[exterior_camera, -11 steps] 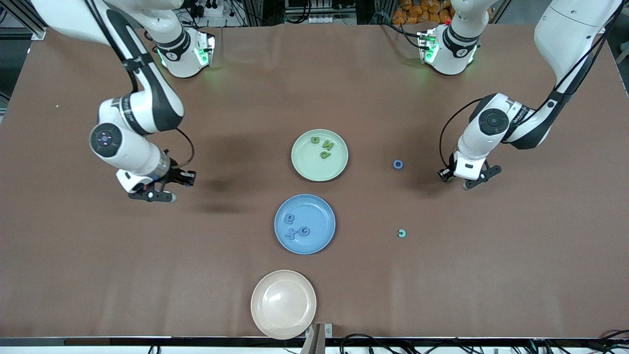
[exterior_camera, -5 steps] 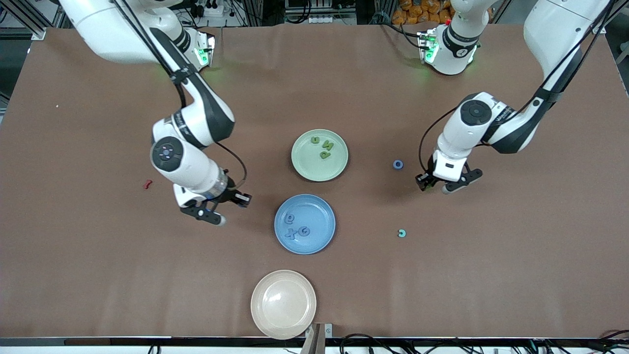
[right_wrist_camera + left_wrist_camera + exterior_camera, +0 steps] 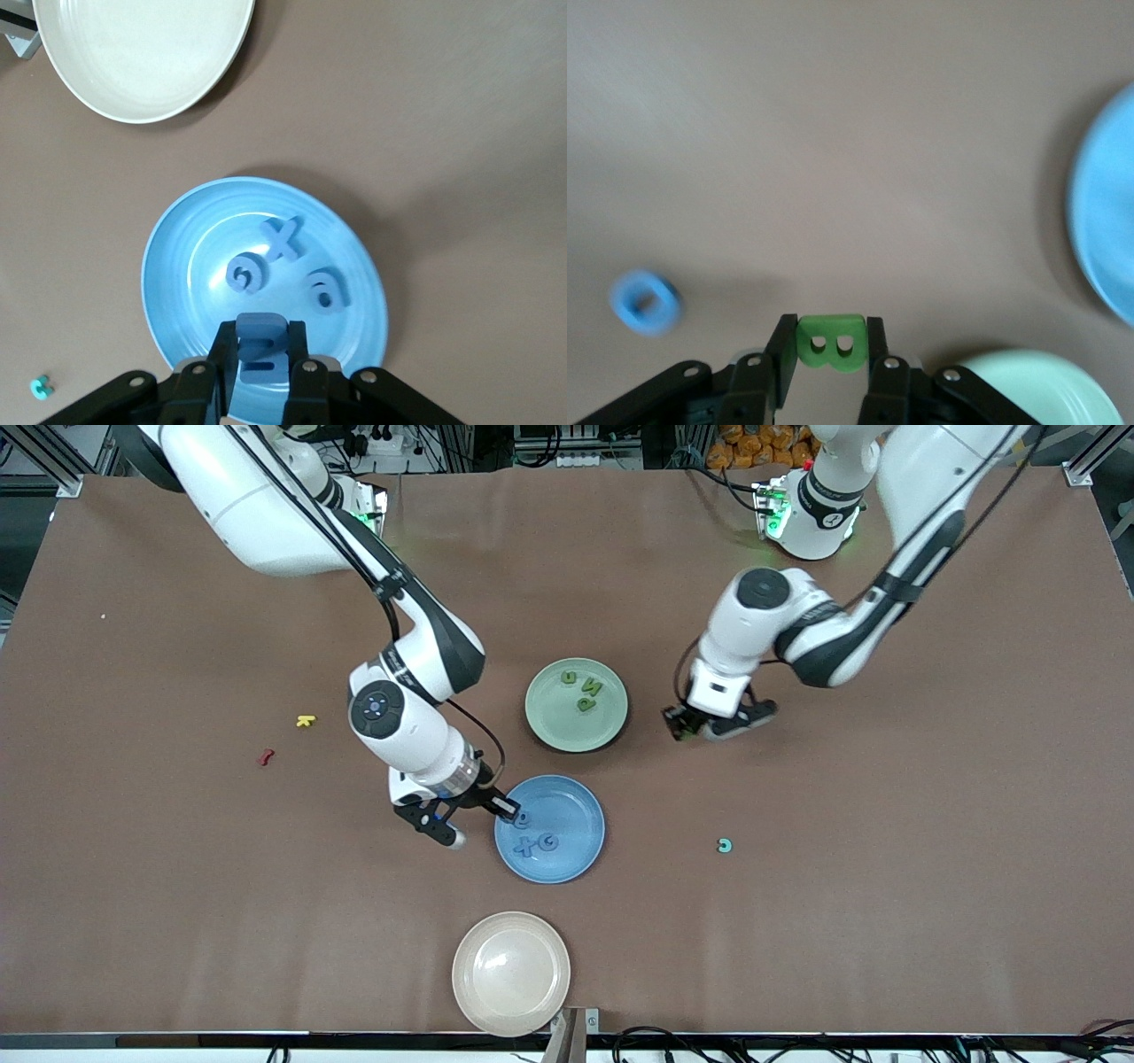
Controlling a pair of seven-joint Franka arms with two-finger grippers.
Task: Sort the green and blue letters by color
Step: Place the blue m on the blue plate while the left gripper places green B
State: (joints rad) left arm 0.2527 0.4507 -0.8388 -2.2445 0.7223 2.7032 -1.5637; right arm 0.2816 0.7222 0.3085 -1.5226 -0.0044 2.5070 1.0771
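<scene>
My right gripper (image 3: 483,825) is shut on a blue letter (image 3: 260,347) over the rim of the blue plate (image 3: 578,815), which holds three blue letters (image 3: 282,239). My left gripper (image 3: 713,724) is shut on a green letter B (image 3: 831,343) over the table beside the green plate (image 3: 558,728), toward the left arm's end. The green plate holds three green letters (image 3: 591,687). A blue ring letter (image 3: 645,303) lies on the table under the left gripper; it is hidden in the front view. A small teal letter (image 3: 725,845) lies alone toward the left arm's end.
An empty beige plate (image 3: 511,973) sits nearest the front camera. A yellow K (image 3: 306,720) and a red squiggly piece (image 3: 265,757) lie toward the right arm's end. Brown table surface surrounds the plates.
Both arms swung toward the middle. The right gripper went from the right arm's end to the blue plate, uncovering the K and the red piece. The left gripper moved toward the green plate, covering the blue ring.
</scene>
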